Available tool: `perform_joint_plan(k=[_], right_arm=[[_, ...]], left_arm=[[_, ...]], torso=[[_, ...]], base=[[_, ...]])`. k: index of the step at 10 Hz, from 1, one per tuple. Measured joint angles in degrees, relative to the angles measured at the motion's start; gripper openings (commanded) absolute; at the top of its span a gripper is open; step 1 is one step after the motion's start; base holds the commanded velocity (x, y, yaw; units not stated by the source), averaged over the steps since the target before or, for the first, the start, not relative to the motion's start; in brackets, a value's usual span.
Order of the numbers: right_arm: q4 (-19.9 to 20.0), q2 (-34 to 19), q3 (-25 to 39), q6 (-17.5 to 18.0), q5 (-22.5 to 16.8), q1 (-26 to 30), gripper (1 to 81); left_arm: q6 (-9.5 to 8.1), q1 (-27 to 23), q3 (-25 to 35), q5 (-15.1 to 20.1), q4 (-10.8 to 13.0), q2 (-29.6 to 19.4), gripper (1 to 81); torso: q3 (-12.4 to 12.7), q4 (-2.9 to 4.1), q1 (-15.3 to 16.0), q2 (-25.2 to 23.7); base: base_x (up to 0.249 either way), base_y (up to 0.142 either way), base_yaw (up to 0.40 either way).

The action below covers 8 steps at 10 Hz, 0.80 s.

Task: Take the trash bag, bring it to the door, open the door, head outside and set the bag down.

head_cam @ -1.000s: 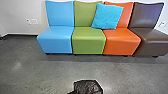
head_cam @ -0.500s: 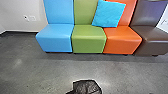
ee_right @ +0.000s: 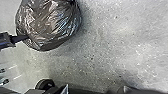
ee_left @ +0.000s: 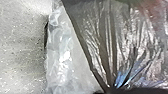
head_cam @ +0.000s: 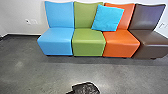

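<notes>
Black, the trash bag (head_cam: 86, 88) is seen in front of the seats (head_cam: 88, 43); whether fingers are spread or pressed together cannot be told. By uneven pulling, its plastic could be torn.

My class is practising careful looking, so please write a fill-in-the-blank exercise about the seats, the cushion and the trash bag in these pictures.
The seat between the blue seat and the orange seat is ____.
The end seat, right beside the orange one, is ____.
The cushion leans across ____ of the seats.
In the head view, the trash bag looks ____ in colour.

Missing words: green; brown; two; black.
</notes>
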Motion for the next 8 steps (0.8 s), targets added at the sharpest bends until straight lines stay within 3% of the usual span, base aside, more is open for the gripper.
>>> perform_joint_plan(k=[8], right_arm=[[0.0,-0.1,-1.9,-0.1,0.0,-3.1,81.1]], left_arm=[[0.00,2.9,0.2,0.8,0.0,-0.9,1.0]], torso=[[16.7,0.00,-10.5,16.1]], base=[[0.000,0.000,0.000]])
